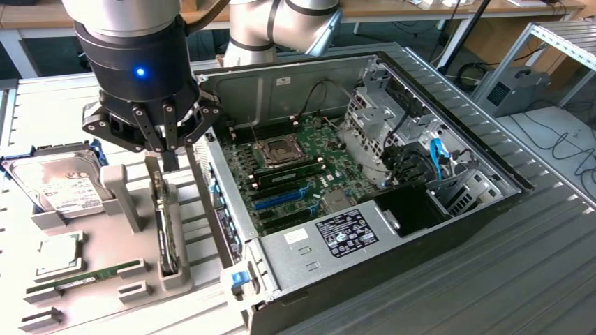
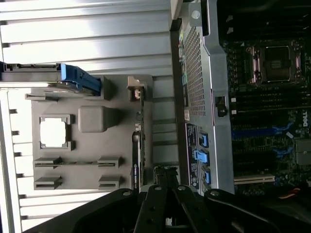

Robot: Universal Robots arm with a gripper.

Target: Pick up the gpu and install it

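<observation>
The gpu is a slim dark card standing on edge in a slot of the grey parts holder, on the exterior view's left of the open computer case. My gripper hangs just above the card's far end, shut, with nothing between its fingers. In the wrist view the gpu shows edge-on along the holder, and my gripper is a little off its end, towards the case. The motherboard lies exposed inside the case, with blue and black expansion slots.
The holder also carries a silver hard drive with a blue frame, a square processor and a thin green memory stick. The case's rear wall stands right beside the holder. Cables and a drive cage fill the case's far side.
</observation>
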